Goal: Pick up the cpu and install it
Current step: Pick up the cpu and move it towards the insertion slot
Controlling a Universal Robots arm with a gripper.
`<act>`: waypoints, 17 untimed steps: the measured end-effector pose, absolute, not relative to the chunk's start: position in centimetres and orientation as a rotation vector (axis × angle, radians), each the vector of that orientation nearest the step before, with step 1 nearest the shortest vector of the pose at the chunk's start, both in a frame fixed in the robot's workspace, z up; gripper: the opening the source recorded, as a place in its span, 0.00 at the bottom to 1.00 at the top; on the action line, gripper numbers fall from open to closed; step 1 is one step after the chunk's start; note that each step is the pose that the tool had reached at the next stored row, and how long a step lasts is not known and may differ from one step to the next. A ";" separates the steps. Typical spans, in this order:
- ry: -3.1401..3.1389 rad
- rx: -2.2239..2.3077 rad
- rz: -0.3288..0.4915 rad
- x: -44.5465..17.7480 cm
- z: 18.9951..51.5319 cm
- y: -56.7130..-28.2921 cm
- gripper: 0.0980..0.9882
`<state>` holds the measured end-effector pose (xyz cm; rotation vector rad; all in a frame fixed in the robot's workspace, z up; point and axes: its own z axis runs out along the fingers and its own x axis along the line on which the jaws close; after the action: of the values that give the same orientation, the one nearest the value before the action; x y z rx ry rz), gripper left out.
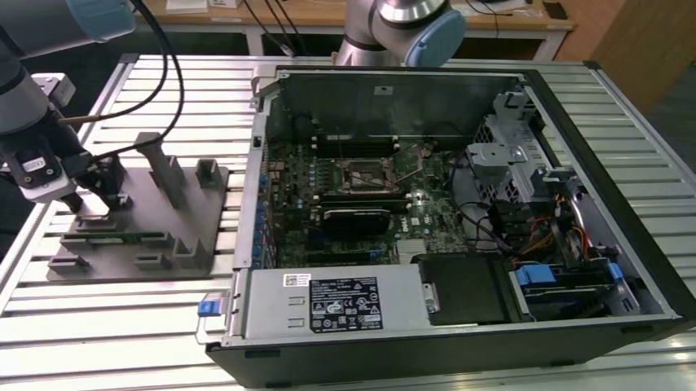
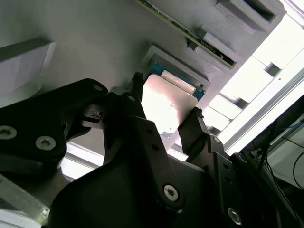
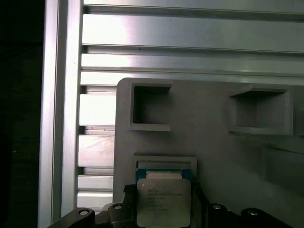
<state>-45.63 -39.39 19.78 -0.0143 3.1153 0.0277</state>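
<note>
In the second wrist view we see the gripper (image 2: 163,110) clamping the cpu (image 2: 167,102) — arm (image 1: 28,106) stooped at the exterior view's left.

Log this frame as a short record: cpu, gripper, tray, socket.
cpu: small flat square silver-topped cpu, at its recess in the grey plastic fixture tray
gripper: black gripper, shut on the cpu's opposite edges
tray position: the exterior view's left of the open black computer case
socket: square black-framed motherboard socket, inside the case, apart from the gripper
</note>
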 end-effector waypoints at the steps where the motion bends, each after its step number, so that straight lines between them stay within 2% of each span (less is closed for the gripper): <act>1: 3.115 -0.014 0.028 -45.6 19.9 -39.4 0.50; 17: 3.115 -0.014 0.026 -45.6 20.8 -39.4 0.50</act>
<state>-45.63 -39.40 20.80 -0.0144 3.1154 0.0261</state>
